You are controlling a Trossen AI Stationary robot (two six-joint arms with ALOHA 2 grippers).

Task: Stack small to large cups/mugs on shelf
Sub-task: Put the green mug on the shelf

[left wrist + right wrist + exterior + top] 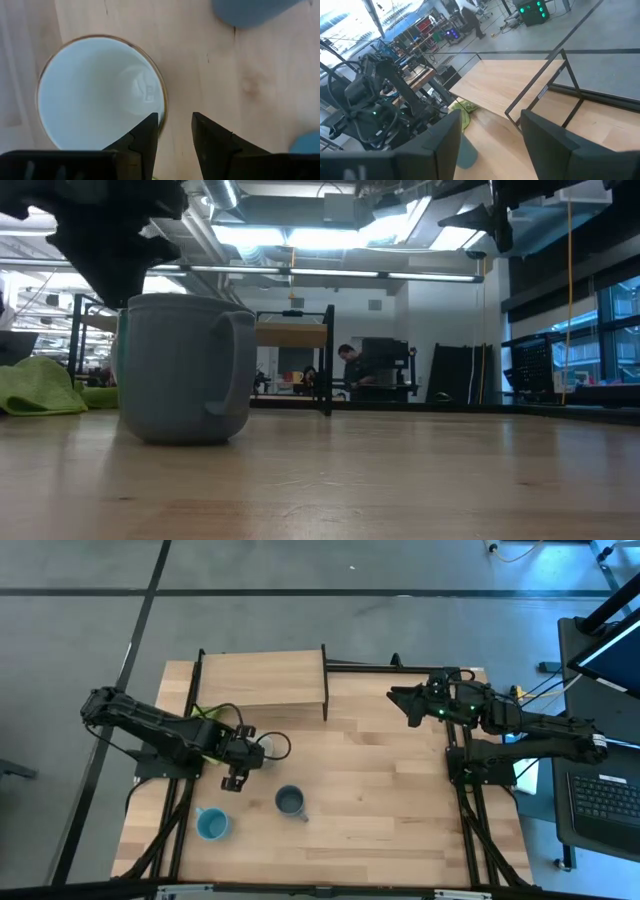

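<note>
I have the left gripper [243,762] over the pale green mug [262,747], which stands on the worktop [380,800] at about 9 o'clock from centre, in front of the shelf [262,678]. From the left wrist camera the fingers [142,140] are parted, holding nothing, one tip over the mug's white inside and the other outside the rim, so they straddle the wall. I judge the step in hand is picking this mug.

To do it well I would drop straight down so the wall stays between the tips, and go deep enough that the pinch sits below the lip. I would squeeze slowly; a thin ceramic wall can twist out if caught only at the edge. Then I'd lift vertically before swinging towards the shelf at 11 o'clock.

The dark grey-blue mug [290,802] sits near 6 o'clock and the light blue mug [212,825] at 7 o'clock, both well apart from this one. The lime-green cloth [207,715] lies beside the shelf's leg.

The right gripper [410,702] waits raised at 2 o'clock, its fingers spread and empty.
</note>
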